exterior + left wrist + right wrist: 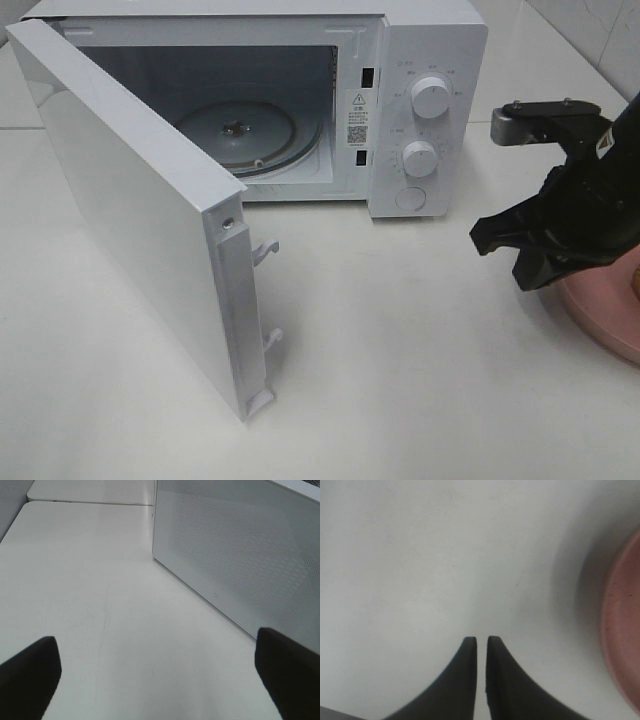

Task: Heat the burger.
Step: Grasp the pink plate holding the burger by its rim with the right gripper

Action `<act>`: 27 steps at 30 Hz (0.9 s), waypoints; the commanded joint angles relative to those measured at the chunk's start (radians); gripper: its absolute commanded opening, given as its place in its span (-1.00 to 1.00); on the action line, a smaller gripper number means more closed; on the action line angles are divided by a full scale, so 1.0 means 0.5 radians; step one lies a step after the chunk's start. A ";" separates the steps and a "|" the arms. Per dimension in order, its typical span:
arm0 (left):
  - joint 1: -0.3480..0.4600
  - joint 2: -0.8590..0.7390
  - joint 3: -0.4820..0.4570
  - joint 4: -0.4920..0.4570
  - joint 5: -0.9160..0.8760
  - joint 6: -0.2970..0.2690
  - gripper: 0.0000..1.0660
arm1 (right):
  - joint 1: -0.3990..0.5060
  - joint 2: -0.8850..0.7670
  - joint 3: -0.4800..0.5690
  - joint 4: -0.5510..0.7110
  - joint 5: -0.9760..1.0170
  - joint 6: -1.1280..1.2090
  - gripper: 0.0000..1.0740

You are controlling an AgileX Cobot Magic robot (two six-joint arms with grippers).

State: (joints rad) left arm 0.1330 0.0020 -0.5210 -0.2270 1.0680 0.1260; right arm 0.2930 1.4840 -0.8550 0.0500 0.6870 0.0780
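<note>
From the high camera you see the white box-shaped microwave oven [430, 60] on the pale tabletop [400, 350]. Its flat white door [130, 220] is swung wide open toward you, and the round glass turntable [240, 130] lies bare inside the cavity. On the microwave's control panel two white round knobs sit one above the other [430, 97] [420, 158], with a round white button [410, 198] beneath them. To the right of the microwave, the black right gripper [500, 245] hangs beside the left rim of a flat round pink plate [600, 320]. The arm covers most of that plate, so you cannot tell from here whether the burger sits on it, and no view shows the burger clearly. In the left wrist view, the left gripper [160, 680] stands wide. Its two dark fingers [30, 675] sit far apart above bare tabletop with nothing between them, and the perforated outer face of the microwave door [240, 555] is just ahead. In the right wrist view, the right gripper [480, 640] is narrow. Its black fingers [465, 680] are almost together with only a thin slit between them and hold nothing. They hang over bare table beside the pink plate's rim [622, 630].
</note>
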 commanded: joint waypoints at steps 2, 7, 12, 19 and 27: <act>-0.012 0.000 0.002 -0.008 0.008 -0.002 0.87 | -0.110 -0.024 -0.022 -0.042 0.024 -0.072 -0.53; -0.012 0.000 0.002 -0.008 0.008 -0.002 0.87 | -0.216 -0.024 -0.022 -0.142 0.018 -0.118 0.32; -0.012 0.000 0.002 -0.008 0.008 -0.002 0.87 | -0.294 -0.022 -0.022 -0.212 -0.016 -0.116 0.91; -0.012 0.000 0.002 -0.008 0.008 -0.002 0.87 | -0.340 0.018 -0.022 -0.216 -0.070 -0.106 0.85; -0.012 0.000 0.002 -0.008 0.008 -0.004 0.87 | -0.350 0.278 -0.022 -0.238 -0.232 -0.026 0.80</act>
State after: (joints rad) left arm 0.1330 0.0020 -0.5210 -0.2270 1.0680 0.1260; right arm 0.1230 1.5960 -0.8630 -0.0500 0.6110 0.0400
